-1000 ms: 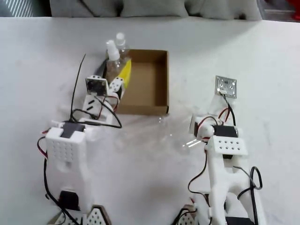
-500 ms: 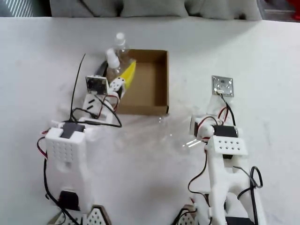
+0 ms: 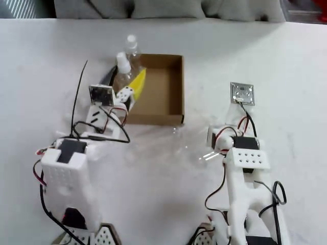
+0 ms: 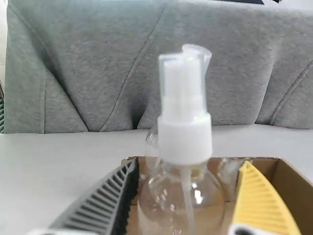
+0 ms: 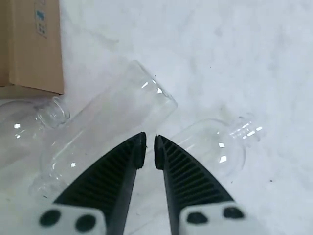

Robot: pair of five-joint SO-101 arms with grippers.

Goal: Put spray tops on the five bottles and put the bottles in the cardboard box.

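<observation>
My right pincer (image 5: 146, 149) hangs low over the table (image 3: 286, 61) with its jaws pressed almost together, a sliver of gap and nothing between them. Under its tips lies the first bare bottle (image 5: 110, 129), on its side with no top. The second bare bottle (image 5: 215, 147) lies just beside it, and the third bare bottle (image 5: 29, 117) lies near a corner of the box (image 3: 156, 119), its open neck showing. Farther out, my left pincer (image 4: 187, 169) is open around the capped bottle (image 4: 178, 205), which stands upright between its grey and yellow fingers. The spray top (image 4: 184, 127) sits on that bottle's neck. The bottle is at the box's left wall, and I cannot tell whether its base is already over the inside or on the rim. Beyond it stands the far bottle (image 3: 132, 48), also topped, at the box's far left corner; whether it is inside or just outside, I cannot tell. The box floor that I can see is bare cardboard. By my reckoning two of the five have their tops and are at the box. Three are yet to be topped and boxed, so I am well short of halfway.
</observation>
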